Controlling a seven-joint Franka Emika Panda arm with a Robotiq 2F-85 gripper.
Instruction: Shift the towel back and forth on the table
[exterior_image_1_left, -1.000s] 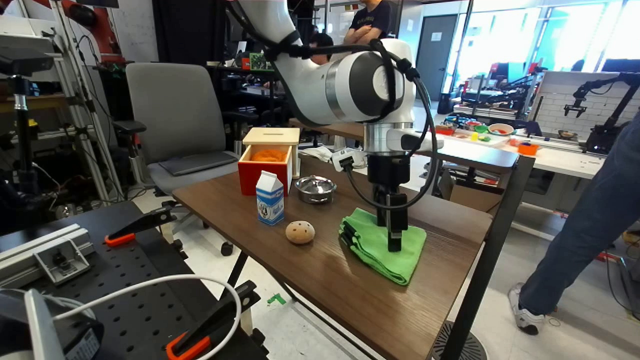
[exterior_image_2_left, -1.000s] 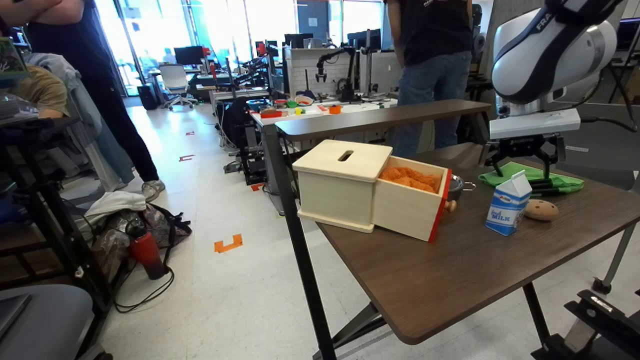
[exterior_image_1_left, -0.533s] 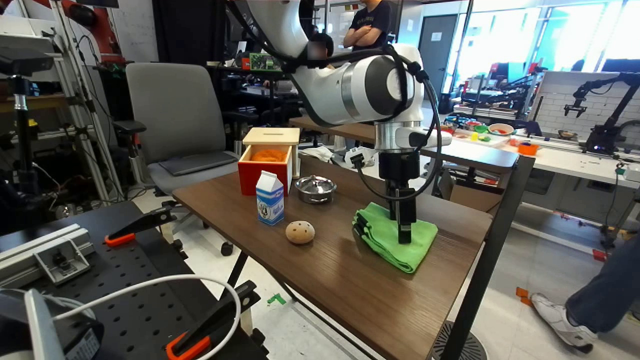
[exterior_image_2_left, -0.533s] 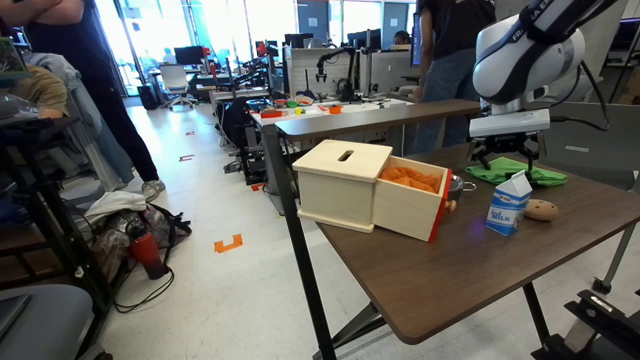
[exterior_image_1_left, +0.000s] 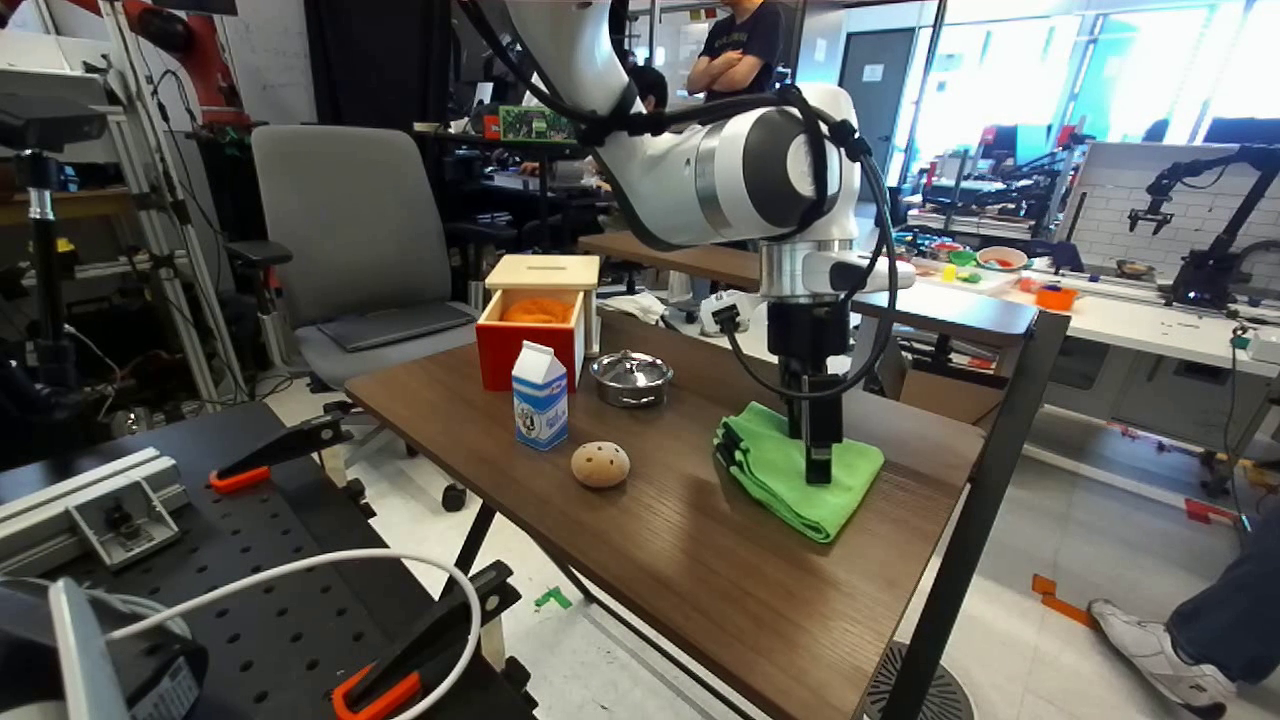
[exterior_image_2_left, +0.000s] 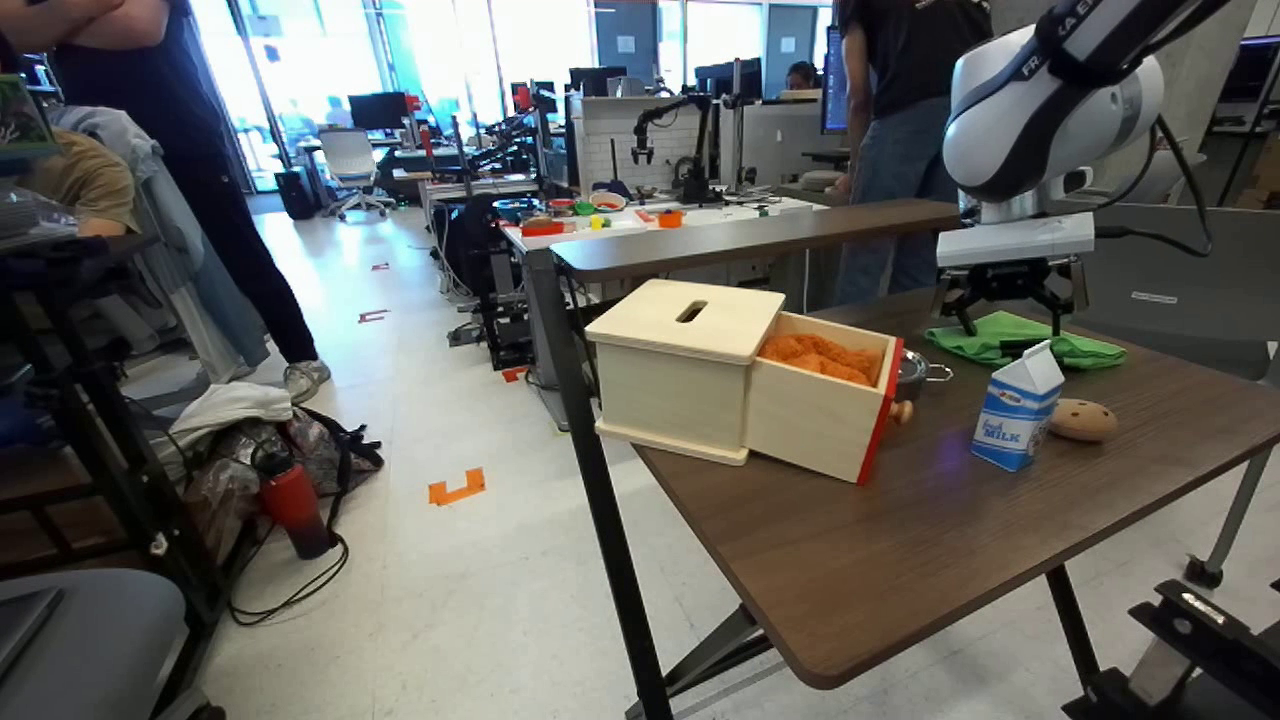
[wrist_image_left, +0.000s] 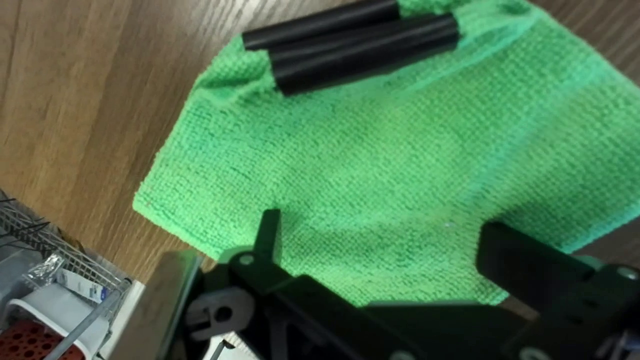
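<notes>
- Wrist view: gripper spread wide over the folded green towel, pinching nothing; apparently touching, cannot tell how firmly.
- Towel lying on the brown wood-look table, towards the end with a black metal upright.
- Likely risk: skating over the cloth if pressed too lightly, bunching the top folds if too hard.
- Black rods along one towel edge; if loose, liable to roll off on a jerky stroke.
- Possible obstacles to a long stroke: perforated tan rounded object, prone to rolling; milk carton, easily tipped; lidded steel pot.
- Farther off: wooden box, red-fronted drawer pulled out.
</notes>
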